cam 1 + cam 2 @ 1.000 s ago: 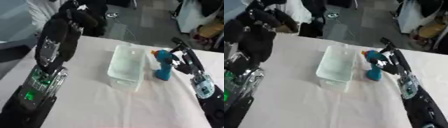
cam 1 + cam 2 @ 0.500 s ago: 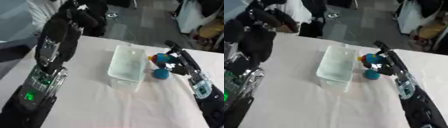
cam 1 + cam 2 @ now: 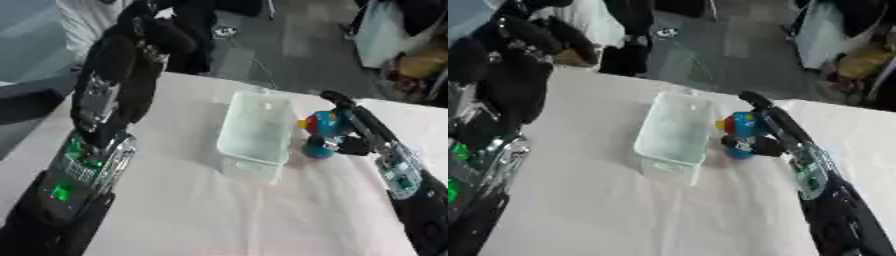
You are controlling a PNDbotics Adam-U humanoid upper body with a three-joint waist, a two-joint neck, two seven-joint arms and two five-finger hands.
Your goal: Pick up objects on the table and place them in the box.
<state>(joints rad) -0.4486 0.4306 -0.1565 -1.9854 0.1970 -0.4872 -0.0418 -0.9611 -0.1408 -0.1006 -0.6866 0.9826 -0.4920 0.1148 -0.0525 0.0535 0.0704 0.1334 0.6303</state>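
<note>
A clear plastic box [image 3: 255, 129] lies lengthwise in the middle of the white table. Just to its right my right hand [image 3: 352, 131] holds a blue toy [image 3: 323, 134] with yellow and red bits, fingers over its top and thumb curled against its lower part; the toy hangs close by the box's right wall. My left hand [image 3: 162, 31] is raised high at the upper left, far from the box, with its fingers curled and nothing in them.
The white table [image 3: 219, 210] stretches toward me. Beyond its far edge is a dark floor with black legs, a white cabinet [image 3: 385, 30] and cluttered things at the upper right.
My right hand has carried the blue toy left and down toward the box's right wall. The left arm has stayed raised.
</note>
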